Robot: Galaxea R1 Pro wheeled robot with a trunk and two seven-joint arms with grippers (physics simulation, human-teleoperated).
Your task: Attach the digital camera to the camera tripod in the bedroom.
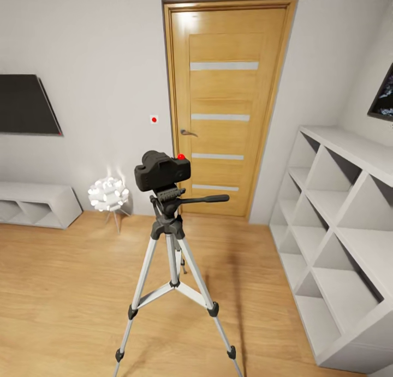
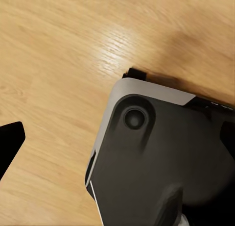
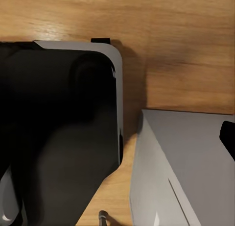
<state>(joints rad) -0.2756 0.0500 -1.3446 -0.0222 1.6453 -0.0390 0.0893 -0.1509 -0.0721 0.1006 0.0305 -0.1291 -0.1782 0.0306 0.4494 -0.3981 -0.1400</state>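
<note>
The black digital camera [image 1: 161, 172], red dot on top, sits on the head of the camera tripod [image 1: 173, 240], which stands on the wood floor in front of the door. The tripod's long handle [image 1: 207, 199] points right. Both arms hang low beside my base. In the left wrist view one black fingertip [image 2: 10, 142] shows over the floor, far out to the side. The right wrist view likewise catches one fingertip [image 3: 227, 133], over a white shelf unit. Nothing is held by either gripper.
A wooden door [image 1: 226, 109] is behind the tripod. White cubby shelves [image 1: 338, 229] line the right wall, also close by the right arm [image 3: 181, 167]. A low white cabinet [image 1: 33, 202], wall screen [image 1: 24, 104] and white ball lamp [image 1: 108, 194] stand left. My dark base [image 2: 161, 157] is below.
</note>
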